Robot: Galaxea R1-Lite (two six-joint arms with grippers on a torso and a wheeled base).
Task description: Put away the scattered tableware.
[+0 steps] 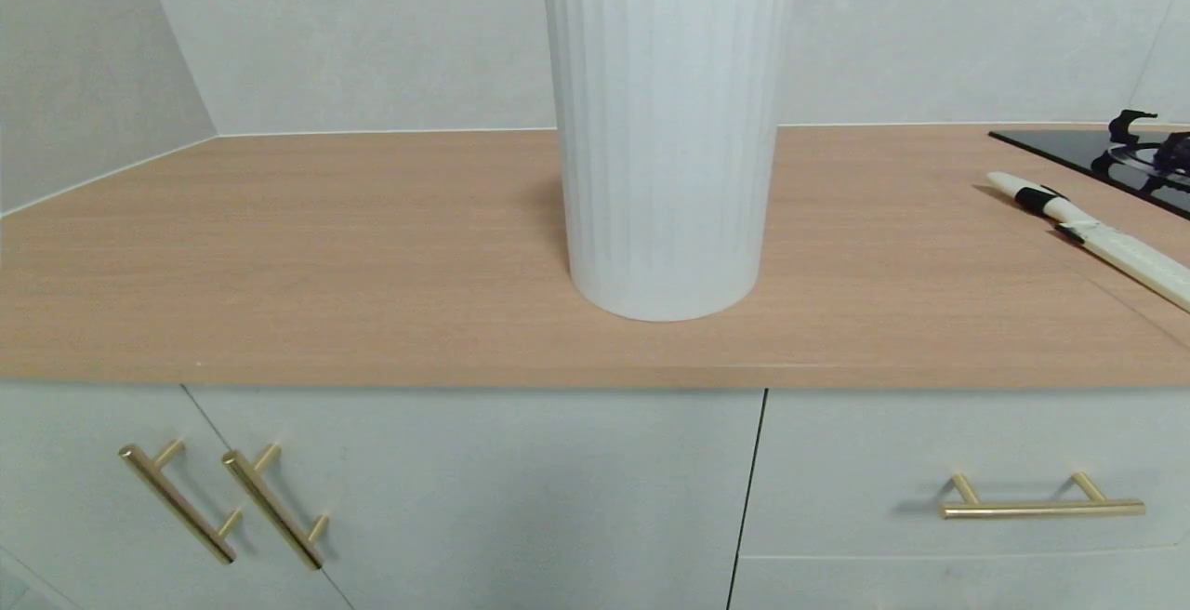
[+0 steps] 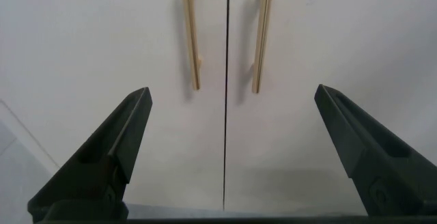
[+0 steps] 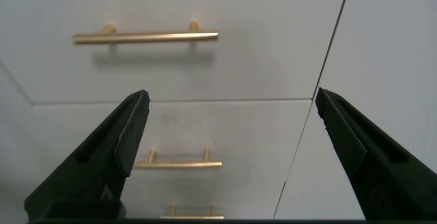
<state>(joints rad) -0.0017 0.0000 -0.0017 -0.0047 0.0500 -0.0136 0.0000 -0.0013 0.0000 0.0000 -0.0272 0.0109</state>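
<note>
Knife, cream-white with black bands (image 1: 1097, 238), flat on light wooden countertop (image 1: 279, 257), above white drawer fronts faced by right gripper (image 3: 231, 95); neither gripper touches it. White ribbed cylindrical holder (image 1: 667, 145) upright mid-counter, higher than both grippers. Left gripper (image 2: 232, 93): fingers spread wide, nothing between; two brass bar handles (image 2: 193, 33) of white cabinet doors straight ahead. Right gripper: fingers spread wide, empty; brass drawer handle (image 3: 145, 37) ahead. Black glass cooktop (image 1: 1097, 159) beyond knife.
</note>
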